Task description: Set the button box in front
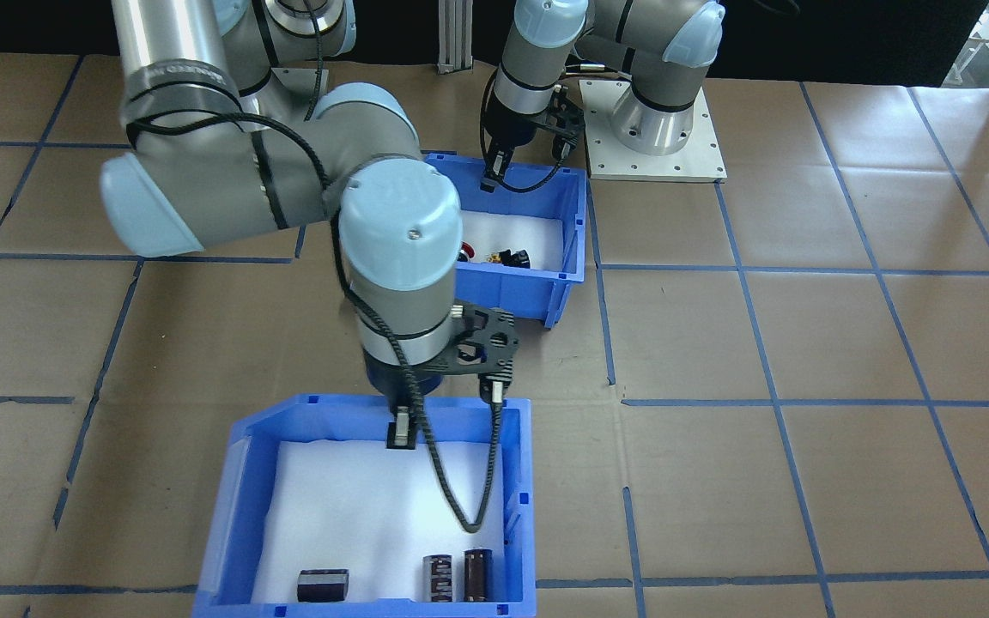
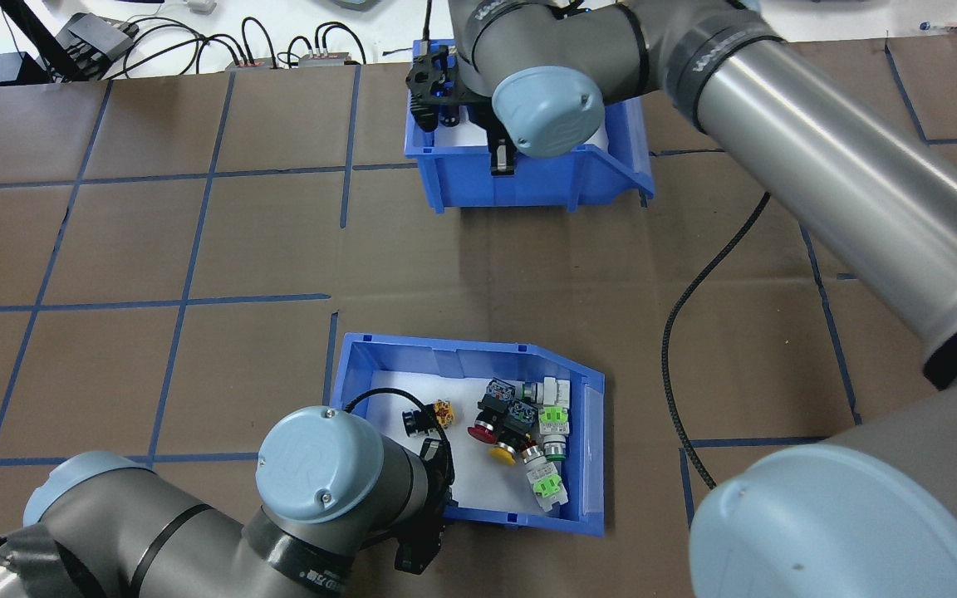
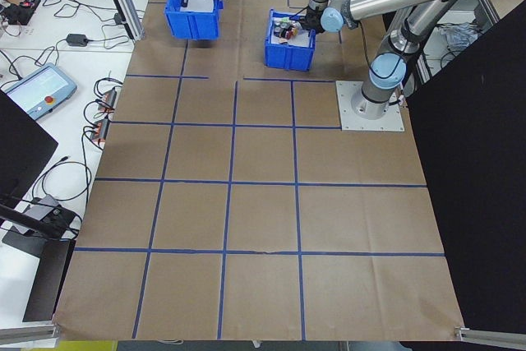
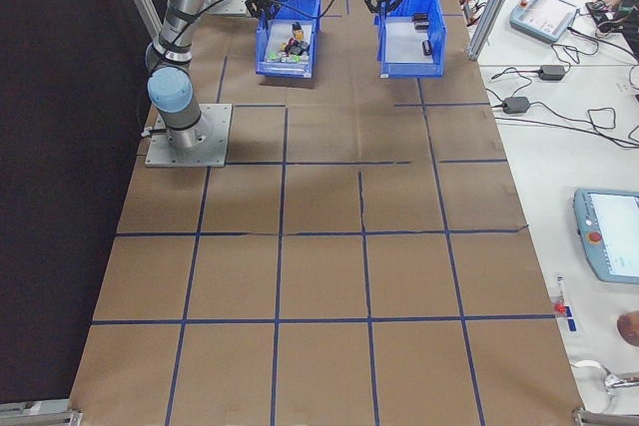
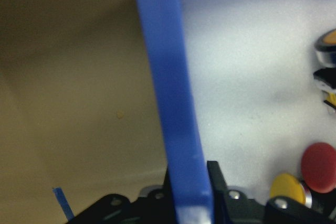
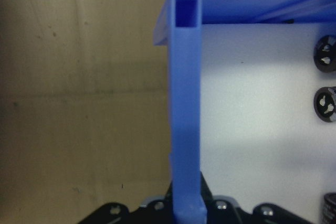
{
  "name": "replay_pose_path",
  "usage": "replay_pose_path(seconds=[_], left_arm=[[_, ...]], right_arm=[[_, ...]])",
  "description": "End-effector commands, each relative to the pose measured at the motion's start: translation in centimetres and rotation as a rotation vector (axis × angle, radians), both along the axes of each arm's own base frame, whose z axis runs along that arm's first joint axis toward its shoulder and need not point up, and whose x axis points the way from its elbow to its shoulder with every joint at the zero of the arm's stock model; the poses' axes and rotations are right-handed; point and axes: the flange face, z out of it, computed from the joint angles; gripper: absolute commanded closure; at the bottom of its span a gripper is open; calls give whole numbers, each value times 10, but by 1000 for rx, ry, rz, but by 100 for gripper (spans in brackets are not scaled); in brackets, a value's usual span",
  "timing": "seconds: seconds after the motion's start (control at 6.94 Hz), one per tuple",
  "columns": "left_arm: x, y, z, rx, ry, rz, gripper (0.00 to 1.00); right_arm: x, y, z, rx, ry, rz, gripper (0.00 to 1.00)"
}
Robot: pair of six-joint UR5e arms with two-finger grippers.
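The button box, a blue bin with a white floor and colourful push-buttons, sits on the near side of the table by the robot. My left gripper is shut on its near wall; the left wrist view shows that blue wall pinched between the jaws. A matching blue bin with black cylinders is at the far side. My right gripper is shut on its wall. Whether either bin is off the table I cannot tell.
The table is brown paper with a blue tape grid. A black cable hangs above it to the right of the button box. The left arm's base plate stands beside that box. Benches with devices and cables flank the far edge.
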Motion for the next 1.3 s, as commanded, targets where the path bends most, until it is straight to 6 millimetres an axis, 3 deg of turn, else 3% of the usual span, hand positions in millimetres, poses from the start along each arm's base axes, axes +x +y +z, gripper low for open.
replay_pose_path(seconds=[0.0, 0.14, 0.29, 0.43, 0.58, 0.72, 0.86, 1.01, 1.15], left_arm=[[15, 9, 29, -56, -33, -69, 100], [30, 16, 44, -84, -68, -116, 100], [61, 3, 69, -121, -58, -71, 100], [107, -29, 86, -132, -68, -27, 100], [136, -55, 97, -134, -42, 34, 100], [141, -91, 106, -130, -19, 18, 100], [144, -163, 113, -99, -25, 23, 100], [147, -254, 137, -116, -36, 25, 100], [142, -331, 138, -110, -38, 26, 100]], right_arm=[[-108, -19, 40, 12, 17, -17, 98], [-159, -22, 53, 2, 22, -27, 98], [-208, -17, 68, -11, 27, -38, 98], [-250, -7, 81, -20, 31, -46, 98], [-279, 12, 84, -8, 34, -42, 99], [-310, 35, 80, 15, 33, -12, 99], [-331, 64, 78, 32, 34, -7, 99], [-328, 97, 72, 55, 40, 76, 99], [-333, 117, 64, 73, 47, 132, 99]])
